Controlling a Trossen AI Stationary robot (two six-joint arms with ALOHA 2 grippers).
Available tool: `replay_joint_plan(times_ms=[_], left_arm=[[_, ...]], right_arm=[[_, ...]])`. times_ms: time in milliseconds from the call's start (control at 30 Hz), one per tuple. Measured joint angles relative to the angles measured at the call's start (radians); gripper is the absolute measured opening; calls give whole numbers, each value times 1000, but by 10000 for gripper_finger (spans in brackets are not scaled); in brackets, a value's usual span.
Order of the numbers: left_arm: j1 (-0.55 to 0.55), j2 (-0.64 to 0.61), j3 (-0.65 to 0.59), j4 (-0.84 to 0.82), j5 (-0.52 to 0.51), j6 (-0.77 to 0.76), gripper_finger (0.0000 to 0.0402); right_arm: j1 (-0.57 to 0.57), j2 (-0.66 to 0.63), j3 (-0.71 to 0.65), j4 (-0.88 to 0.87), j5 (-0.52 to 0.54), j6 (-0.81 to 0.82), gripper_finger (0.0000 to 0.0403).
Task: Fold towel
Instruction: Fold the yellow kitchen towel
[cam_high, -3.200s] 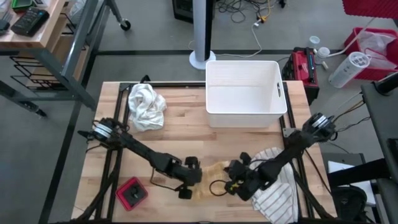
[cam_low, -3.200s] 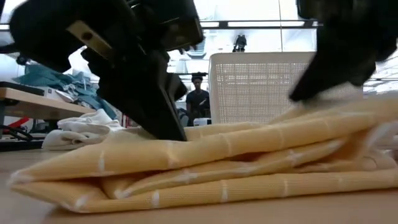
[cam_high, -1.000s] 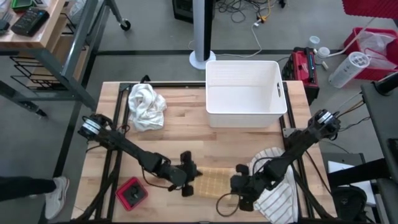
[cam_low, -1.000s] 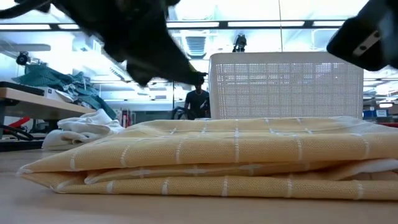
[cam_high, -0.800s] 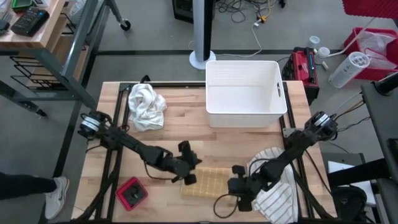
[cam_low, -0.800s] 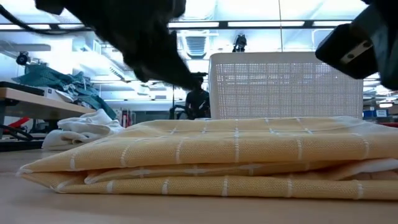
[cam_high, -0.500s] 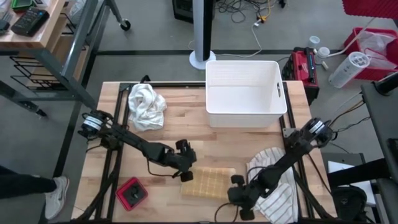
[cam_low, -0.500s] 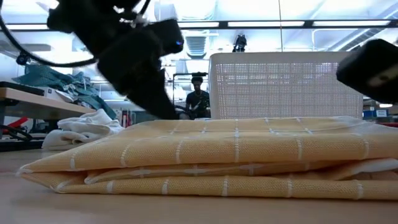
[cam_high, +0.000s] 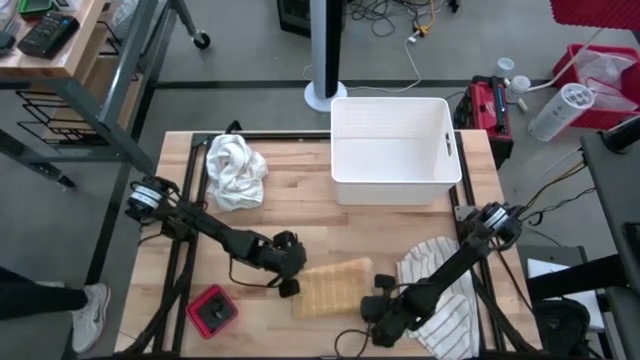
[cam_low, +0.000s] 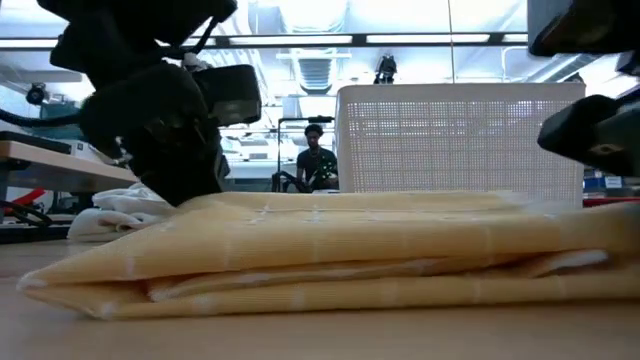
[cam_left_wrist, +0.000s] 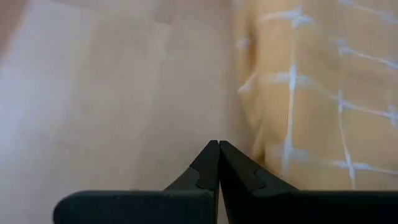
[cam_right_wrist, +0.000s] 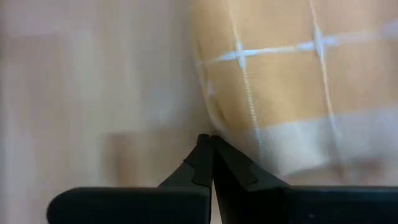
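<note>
So the yellow towel (cam_high: 333, 287) sits folded in a flat stack near the front edge of the table (cam_high: 400, 230), long axis running left-right, and it lies between the two grippers. The left gripper (cam_high: 289, 283) is at the towel's left end, tips pinched fully together and holding nothing, right up against the edge; I can't tell if it actually touches. The right gripper (cam_high: 376, 313) is at the front right corner, also clamped shut with nothing in it. Both are about equally close, one per end, so I'd guess whatever comes next is a nudge or squaring-up from the sides rather than a grab, since neither is set to pinch cloth.

Containers: the white bin (cam_high: 396, 150) at the back looks empty. A crumpled white cloth (cam_high: 234, 170) sits back left, a striped cloth (cam_high: 445, 300) lies under the right arm, and there's a small red thing (cam_high: 212, 311) at front left.
</note>
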Motion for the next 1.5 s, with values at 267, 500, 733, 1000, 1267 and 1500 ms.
replay_joint_plan(times_ms=[267, 500, 733, 1000, 1267, 1500], left_arm=[[-46, 0, 11, 0, 13, -28, 0], [-61, 4, 32, 81, 38, 55, 0], [-59, 11, 42, 101, 38, 68, 0], [-53, 11, 42, 62, 29, 40, 0], [-92, 15, 38, -52, 29, -46, 0], [-96, 10, 89, -23, 29, -6, 0]], right_arm=[[-37, -21, -27, -184, 144, 4, 0], [-120, -32, -83, -153, 273, -124, 0], [-182, -87, -178, -9, 325, -186, 0], [-204, -186, -246, 39, 357, -135, 0], [-181, -290, -289, 54, 341, 3, 0], [-131, -299, -291, 219, 218, -21, 0]])
